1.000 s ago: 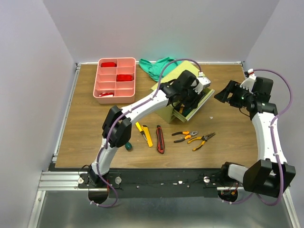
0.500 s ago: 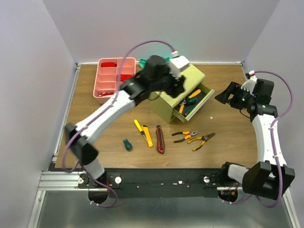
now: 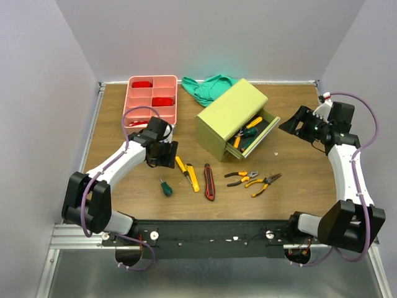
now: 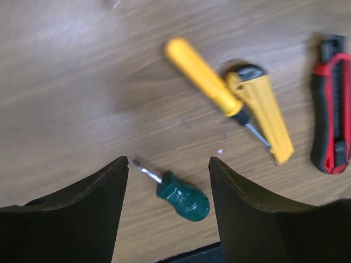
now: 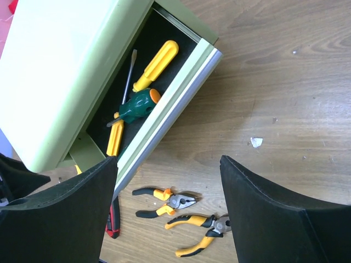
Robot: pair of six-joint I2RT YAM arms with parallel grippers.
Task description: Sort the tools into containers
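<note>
My left gripper is open and empty, low over the table. In the left wrist view a stubby green screwdriver lies between its fingers; it also shows from above. Beside it lie a yellow screwdriver, a yellow utility knife and a red-black utility knife. Two pliers lie right of them. The olive-green chest has its drawer open, with yellow and green-handled screwdrivers inside. My right gripper hovers open and empty right of the drawer.
The pink compartment tray stands at the back left with red items in some compartments. A green cloth lies behind the chest. A small white scrap lies on the wood near the drawer.
My left arm has swung from over the chest's drawer to the left and down, over the loose tools near the stubby green screwdriver. The right arm has barely moved.
</note>
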